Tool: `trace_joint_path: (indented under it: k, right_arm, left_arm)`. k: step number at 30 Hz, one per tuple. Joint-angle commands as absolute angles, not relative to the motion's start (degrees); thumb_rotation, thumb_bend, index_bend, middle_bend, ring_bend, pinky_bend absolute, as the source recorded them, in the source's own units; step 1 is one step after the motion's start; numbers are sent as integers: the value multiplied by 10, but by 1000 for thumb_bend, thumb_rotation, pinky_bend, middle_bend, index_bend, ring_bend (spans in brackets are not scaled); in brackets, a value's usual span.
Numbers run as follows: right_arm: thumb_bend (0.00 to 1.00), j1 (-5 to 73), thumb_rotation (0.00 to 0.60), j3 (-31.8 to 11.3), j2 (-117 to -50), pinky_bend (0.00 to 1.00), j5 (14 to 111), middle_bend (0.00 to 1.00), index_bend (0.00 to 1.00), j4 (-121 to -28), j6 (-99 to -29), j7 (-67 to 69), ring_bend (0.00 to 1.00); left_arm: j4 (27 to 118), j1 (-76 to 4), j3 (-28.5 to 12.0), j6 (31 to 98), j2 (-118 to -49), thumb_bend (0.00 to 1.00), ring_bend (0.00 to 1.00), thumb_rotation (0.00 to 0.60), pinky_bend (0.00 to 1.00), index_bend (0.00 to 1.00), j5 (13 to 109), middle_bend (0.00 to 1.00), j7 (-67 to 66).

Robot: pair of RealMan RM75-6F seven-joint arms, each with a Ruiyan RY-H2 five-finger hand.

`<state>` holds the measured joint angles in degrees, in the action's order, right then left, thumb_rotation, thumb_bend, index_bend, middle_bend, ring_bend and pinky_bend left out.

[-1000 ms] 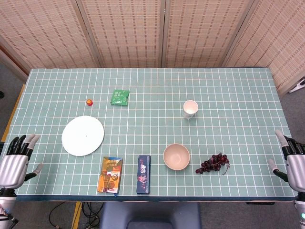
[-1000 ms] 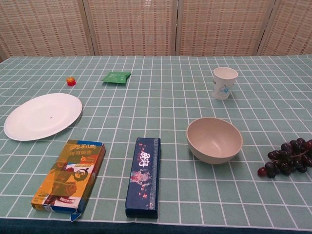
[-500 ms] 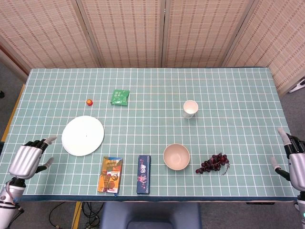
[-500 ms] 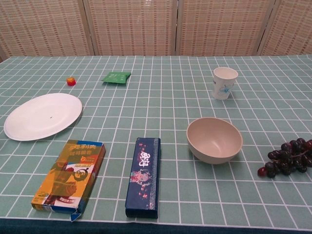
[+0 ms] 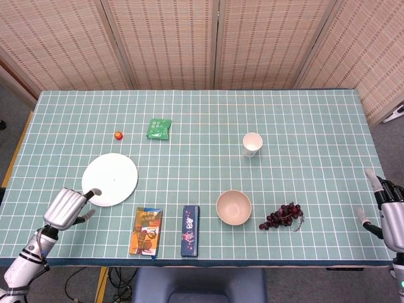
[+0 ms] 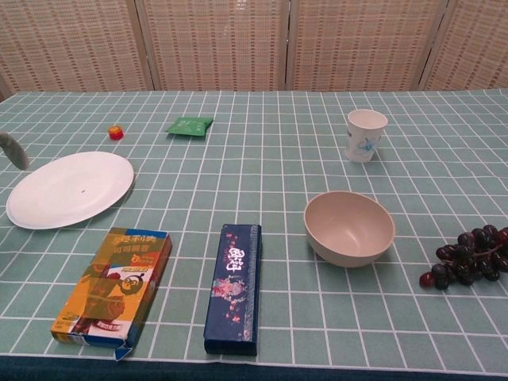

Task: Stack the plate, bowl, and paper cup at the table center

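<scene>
The left hand (image 5: 68,207) is seen just beside the near-left rim of the plate (image 5: 110,179), holding nothing; its fingers look loosely curled, though whether a fingertip touches the rim cannot be told from the head view. The right hand (image 5: 390,211) is seen at the far right edge of the surface (image 5: 315,120), empty with its fingers extended and apart. The plate lies flat on the left side of the surface. The bowl (image 5: 233,207) sits upright near the front, right of centre, and the paper cup (image 5: 252,144) stands upright behind it. Between plate and bowl lie a snack box (image 5: 146,231) and a dark blue box (image 5: 190,230). A bunch of grapes (image 5: 282,216) lies just right of the bowl.
</scene>
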<state>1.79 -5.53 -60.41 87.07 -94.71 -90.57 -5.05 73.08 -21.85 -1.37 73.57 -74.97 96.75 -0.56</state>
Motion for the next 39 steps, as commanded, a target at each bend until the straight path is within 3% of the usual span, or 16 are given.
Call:
trace_joint_path:
  k: [1, 14, 39]
  right_arm:
    - [278, 18, 600, -55, -605, 251, 871, 178, 65, -946, -905, -49, 197]
    - [277, 16, 600, -52, -609, 252, 866, 178, 65, -940, -902, -42, 204]
    - [277, 9, 600, -51, -609, 252, 857, 179, 65, -935, -902, -36, 213]
  left_arm:
    - [707, -230, -6, 723, -770, 268, 1000, 600, 1000, 378, 973, 1000, -1]
    - [614, -250, -2, 698, -855, 267, 1000, 600, 1000, 418, 952, 1000, -4]
    - [535, -266, -7, 658, -910, 268, 1000, 600, 1000, 414, 897, 1000, 3]
